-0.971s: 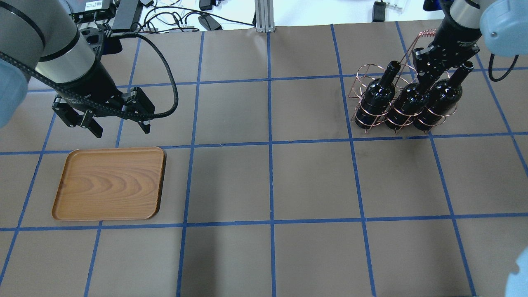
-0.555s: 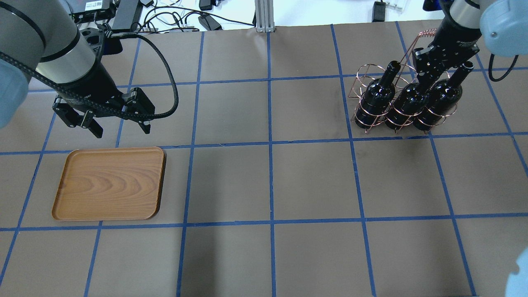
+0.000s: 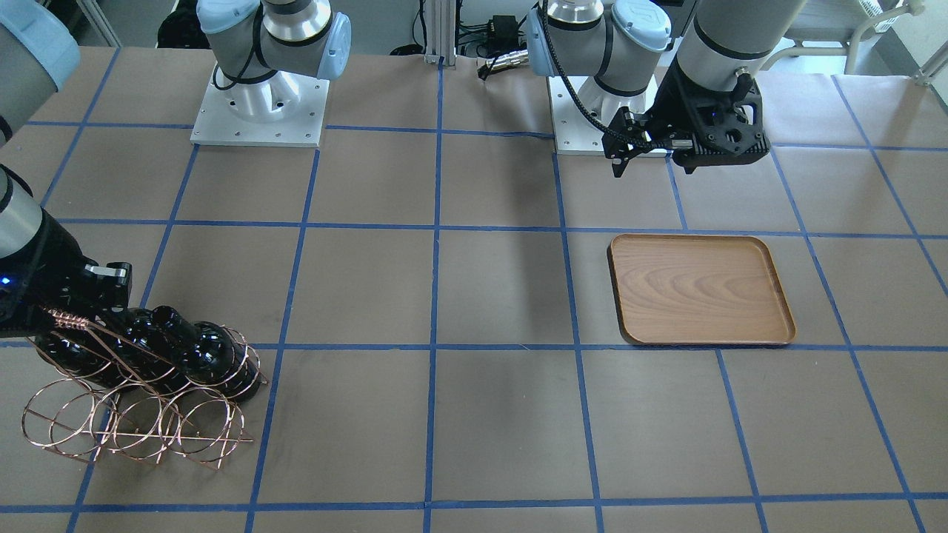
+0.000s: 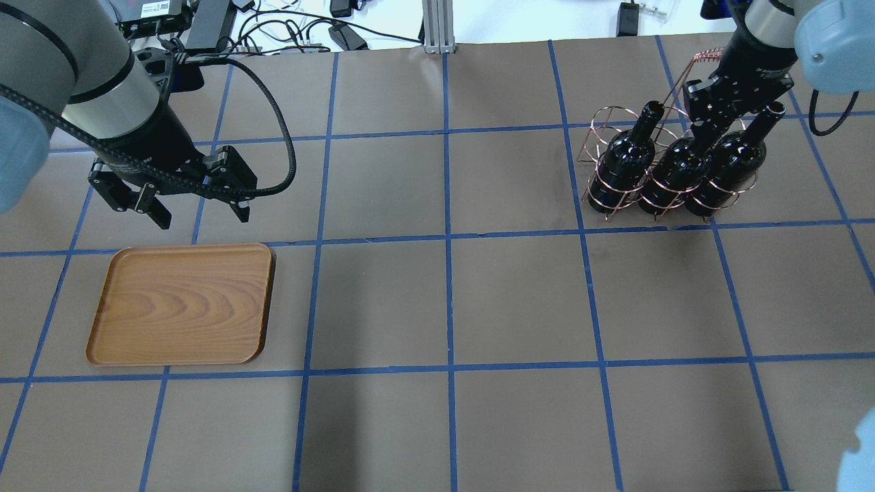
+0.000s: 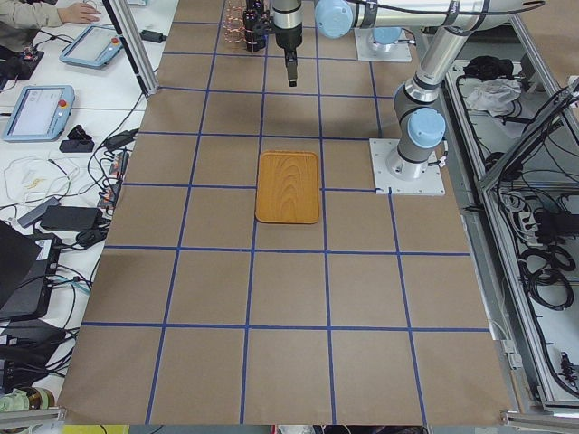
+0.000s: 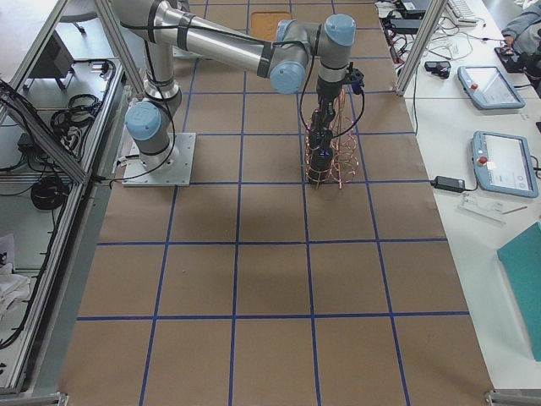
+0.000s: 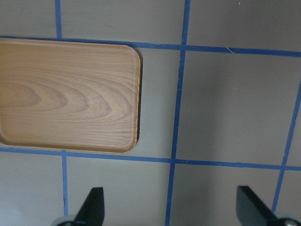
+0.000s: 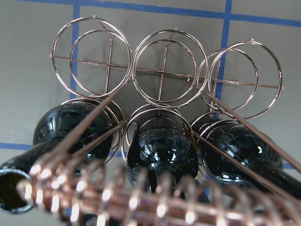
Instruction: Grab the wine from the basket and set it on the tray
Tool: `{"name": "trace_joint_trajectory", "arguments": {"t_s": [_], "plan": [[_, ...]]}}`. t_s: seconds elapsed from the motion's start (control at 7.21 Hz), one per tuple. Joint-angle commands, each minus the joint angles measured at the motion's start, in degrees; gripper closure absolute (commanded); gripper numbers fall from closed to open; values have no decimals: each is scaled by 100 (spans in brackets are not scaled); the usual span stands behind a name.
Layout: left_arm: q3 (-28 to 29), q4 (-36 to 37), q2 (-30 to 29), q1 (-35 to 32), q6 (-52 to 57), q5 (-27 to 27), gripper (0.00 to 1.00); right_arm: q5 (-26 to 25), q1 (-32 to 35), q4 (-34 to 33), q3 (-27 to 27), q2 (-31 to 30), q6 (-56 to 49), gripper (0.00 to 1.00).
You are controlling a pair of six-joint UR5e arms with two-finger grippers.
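Three black wine bottles lie in the copper wire basket (image 4: 618, 191) at the table's right: left (image 4: 625, 160), middle (image 4: 673, 171), right (image 4: 731, 164). My right gripper (image 4: 703, 126) is down at the middle bottle's neck, which it hides; its fingers do not show clearly, so I cannot tell if it grips. The right wrist view looks down on the middle bottle (image 8: 162, 153) behind the blurred handle (image 8: 141, 202). The wooden tray (image 4: 181, 304) lies empty at the left. My left gripper (image 4: 204, 219) hangs open and empty just beyond the tray's far edge.
The basket's twisted handle (image 4: 707, 55) rises beside my right wrist. Empty rings of the basket (image 3: 133, 429) face the operators' side. Cables and boxes (image 4: 273, 27) lie past the table's far edge. The left wrist view shows the tray (image 7: 70, 94) and both open fingers (image 7: 91, 205).
My right gripper has stayed still at the middle bottle's neck. The bottles, basket, tray and left arm have stayed in place.
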Motion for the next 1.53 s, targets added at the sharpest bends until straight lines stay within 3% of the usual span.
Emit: {"name": "trace_joint_trajectory", "arguments": {"t_s": [0.0, 1.39], "plan": [[0, 13, -3, 0, -2, -12, 0, 0, 0, -1, -1, -6, 0, 94], [-27, -5, 15, 0, -2, 14, 0, -18, 0, -1, -1, 3, 0, 100]]}}
